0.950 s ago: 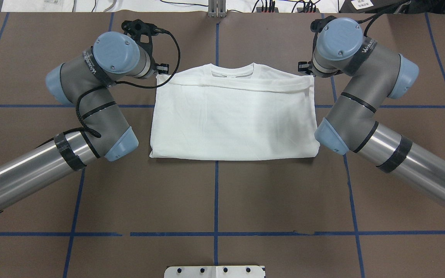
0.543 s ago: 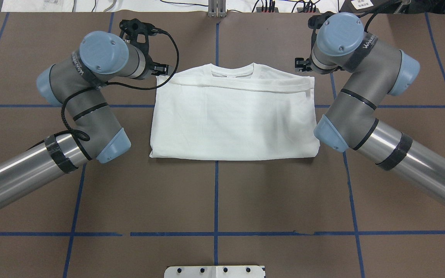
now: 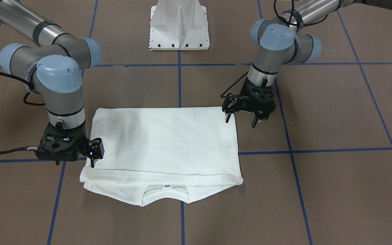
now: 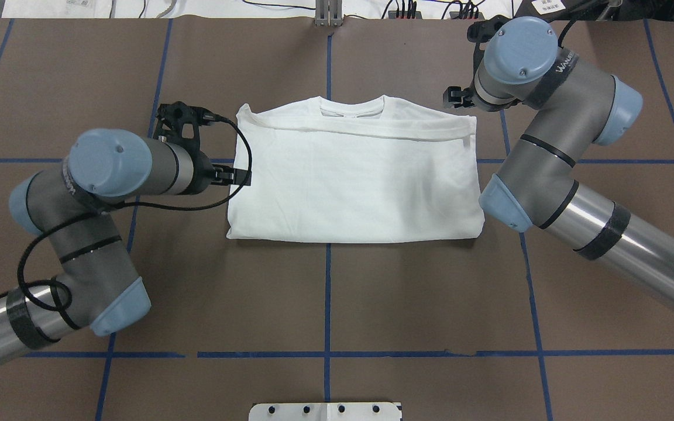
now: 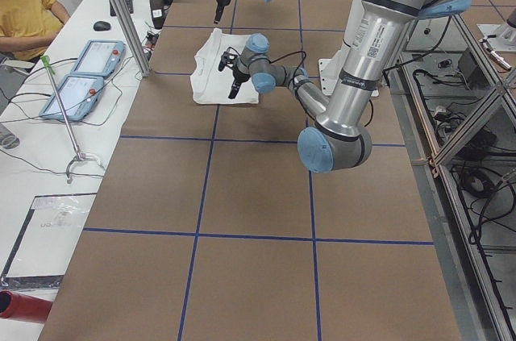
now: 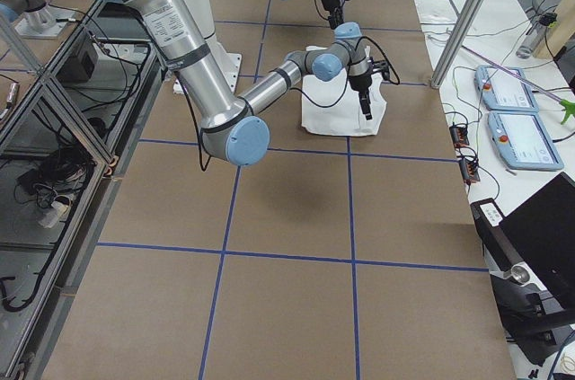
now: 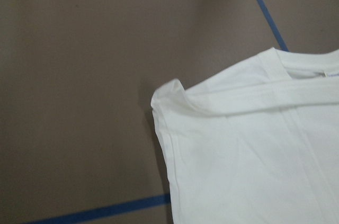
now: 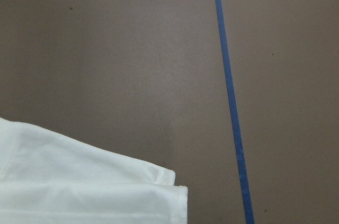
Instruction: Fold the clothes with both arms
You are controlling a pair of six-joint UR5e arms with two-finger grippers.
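The white T-shirt [image 4: 354, 175] lies folded flat in a rectangle on the brown table, with its collar on the far side. It also shows in the front view [image 3: 165, 143], with the neck label [image 3: 167, 186] visible. The printed text is hidden. My left gripper [image 3: 242, 119] is open and empty, just above the middle of the shirt's left edge [image 4: 229, 174]. My right gripper [image 3: 77, 161] looks open and empty beside the shirt's far right corner [image 4: 460, 98]. The wrist views show only shirt corners [image 7: 175, 91] [image 8: 180, 192], not the fingers.
The white pedestal base [image 3: 179, 27] stands at the near table edge. Blue tape lines [image 4: 327, 292] cross the brown table. A side bench holds tablets [image 5: 97, 59], next to a person in yellow [image 5: 24, 10]. Cables run along the far edge [image 4: 407, 9].
My left arm has swung back from the shirt's far left corner to the middle of its left edge. My right arm has shifted only slightly. The shirt has not moved.
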